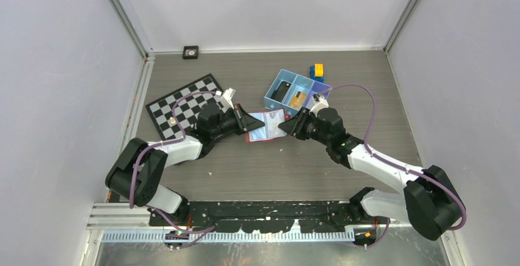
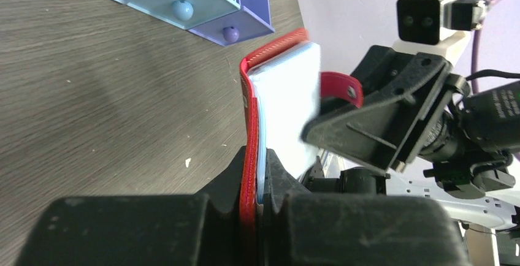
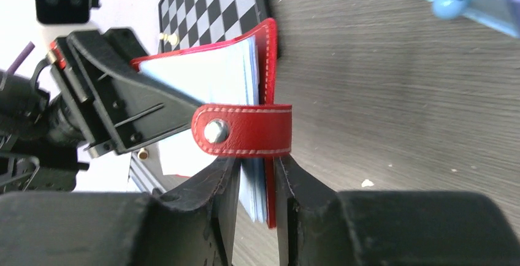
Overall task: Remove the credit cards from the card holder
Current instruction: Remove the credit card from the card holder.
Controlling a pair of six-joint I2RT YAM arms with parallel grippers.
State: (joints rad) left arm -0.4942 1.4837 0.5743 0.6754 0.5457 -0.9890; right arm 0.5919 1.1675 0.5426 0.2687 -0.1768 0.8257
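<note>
Currently card holder (image 1: 265, 126) open mid-table, pale lining up, spanned between both arms. Left gripper (image 1: 252, 121) pinched tight on left edge; right gripper (image 1: 288, 126) narrow, opening around right edge (snap tab (image 3: 245, 130) loose across fingers). Blue tray (image 1: 277, 82) just beyond far-right corner, orange-gold card (image 1: 298, 99) in middle compartment. Chessboard (image 1: 184, 103) left. Bare table (image 1: 276, 174) nearward.

Red card holder (image 1: 265, 127) — open, pale-blue lining up, mid-table
</note>
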